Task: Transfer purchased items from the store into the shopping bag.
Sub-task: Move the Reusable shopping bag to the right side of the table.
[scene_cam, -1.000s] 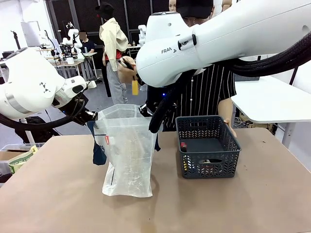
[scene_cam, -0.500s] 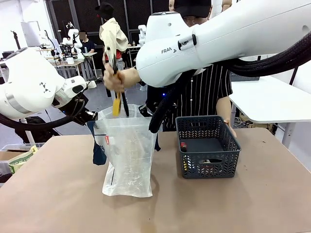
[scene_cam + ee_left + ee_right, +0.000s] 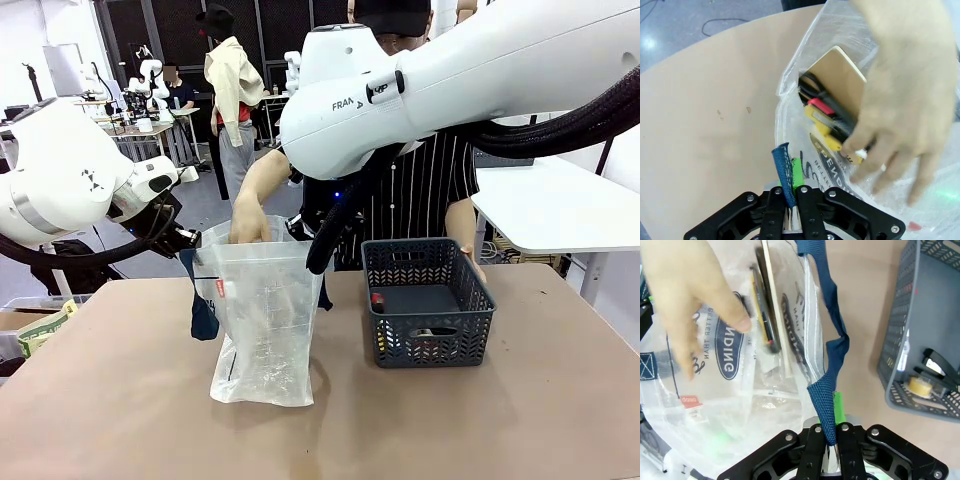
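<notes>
You have the shopping bag (image 3: 262,320) standing upright on the desk (image 3: 110,410), left of the middle and set back from the near edge, with its mouth held wide. Your left gripper (image 3: 790,200) is pinched together on one navy strap handle (image 3: 784,167), with a green pad showing beside the webbing. Your right gripper (image 3: 827,437) is clamped the same way on the opposite strap.

The person's hand (image 3: 250,225) reaches down into the bag's mouth from the far edge of the desk. Inside the bag, from the left wrist, you see a flat tan card (image 3: 837,80) standing on edge. A black-and-red piece (image 3: 821,107) and a yellow piece (image 3: 821,127) lie against it, right at the person's fingertips. They are too blurred for you to tell what they are.

The basket (image 3: 428,345) sits right of the desk's middle, towards the far edge, beside the bag but apart from it. A dark item with a red end (image 3: 377,300) lies against its left wall, and a few low things rest behind the front wall, half seen through the lattice. From the right wrist you can make out a yellowish roll (image 3: 916,386) and a black item (image 3: 939,362) together near one corner.

The bag itself is translucent, whitish and crinkled, so you see its contents through the wall. It carries a small red label (image 3: 220,290) near its left edge and a dark oval print (image 3: 726,347) on its side
</notes>
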### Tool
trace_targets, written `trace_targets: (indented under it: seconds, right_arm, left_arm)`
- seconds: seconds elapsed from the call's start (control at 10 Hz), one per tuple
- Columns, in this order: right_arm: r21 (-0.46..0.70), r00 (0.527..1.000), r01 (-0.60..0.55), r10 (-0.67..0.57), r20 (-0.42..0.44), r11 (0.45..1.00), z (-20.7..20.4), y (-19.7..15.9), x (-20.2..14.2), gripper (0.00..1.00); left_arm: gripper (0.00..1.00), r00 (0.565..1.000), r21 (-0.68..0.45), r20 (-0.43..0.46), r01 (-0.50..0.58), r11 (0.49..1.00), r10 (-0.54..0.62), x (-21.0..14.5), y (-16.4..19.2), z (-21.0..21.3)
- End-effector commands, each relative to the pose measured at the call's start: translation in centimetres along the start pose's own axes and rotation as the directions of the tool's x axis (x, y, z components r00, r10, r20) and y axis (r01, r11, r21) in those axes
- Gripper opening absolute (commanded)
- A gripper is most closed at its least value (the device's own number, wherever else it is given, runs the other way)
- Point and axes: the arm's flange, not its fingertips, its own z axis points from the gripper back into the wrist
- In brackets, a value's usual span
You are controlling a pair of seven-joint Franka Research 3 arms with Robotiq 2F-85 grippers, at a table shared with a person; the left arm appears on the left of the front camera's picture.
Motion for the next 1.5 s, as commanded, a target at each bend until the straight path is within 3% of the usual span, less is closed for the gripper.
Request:
trace_targets:
  seconds: [0.0,1.4]
  right_arm:
    - [-0.001,1.0,0.002,-0.002,0.003,1.0,0.21,-0.12,-0.05,0.0]
    - [-0.001,1.0,0.002,-0.002,0.003,1.0,0.21,-0.12,-0.05,0.0]
  left_arm:
    - [0.0,1.0,0.001,-0.006,-0.002,1.0,0.002,0.27,0.28,0.12]
    - [0.0,1.0,0.001,-0.006,-0.002,1.0,0.002,0.27,0.28,0.12]
